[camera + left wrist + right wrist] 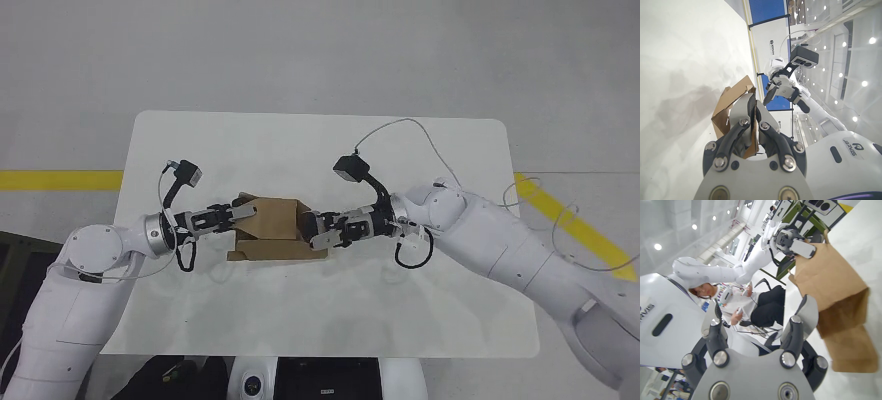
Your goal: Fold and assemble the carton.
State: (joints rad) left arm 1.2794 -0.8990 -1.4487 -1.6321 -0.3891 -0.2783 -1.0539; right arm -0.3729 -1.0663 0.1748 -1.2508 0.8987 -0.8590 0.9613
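The white counter (pixel 400 150) carries the brown carton (pixel 270 230) at its middle, lying lengthwise from left to right. It is only part-formed, with a loose flap along its near side.

The left arm (pixel 110 250) comes in from the left and the right arm (pixel 480 235) from the right, so they meet the carton's two ends. The left jaws are pinching a cardboard flap at the left end, with the sheet held between the pads. The right jaws are spread at the open right end, just beside the mouth; I cannot tell whether a finger touches the board.

The step in hand looks like working that right end while the left side anchors the carton.

To do it well:
- Keep the left pinch firm and steady, so the carton cannot slide or twist.
- Close the right jaws on one panel only, near its crease.
- Bend along the score line rather than across the board.
- Push toward the held end, never away, or the flap may slip out of the pinch.
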